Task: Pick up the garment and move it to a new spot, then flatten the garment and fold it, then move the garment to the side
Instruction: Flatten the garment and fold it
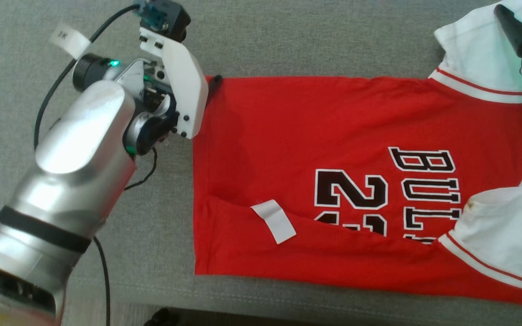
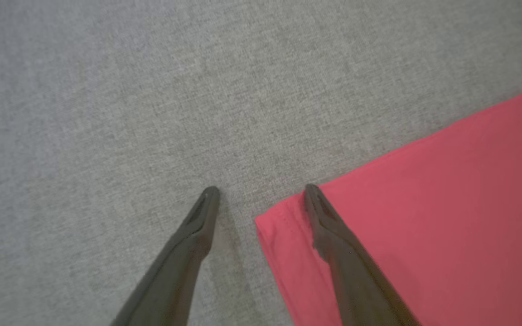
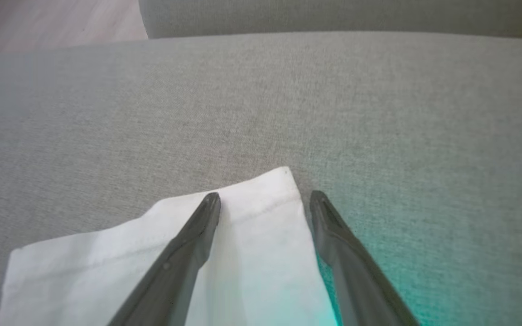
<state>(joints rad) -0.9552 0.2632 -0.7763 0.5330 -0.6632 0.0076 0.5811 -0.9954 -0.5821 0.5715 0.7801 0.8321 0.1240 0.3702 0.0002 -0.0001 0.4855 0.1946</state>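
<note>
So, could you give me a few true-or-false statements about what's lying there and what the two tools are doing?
1. A red jersey with white sleeves lies on a grey woven fabric surface. True.
2. The left tool is clamped shut on the hem. False: it stands open at the jersey's corner.
3. The right tool is open over a white sleeve. True.
4. The jersey's lettering is blue. False: it is black, outlined white.
5. A white rectangular tag lies on the red cloth. True.
</note>
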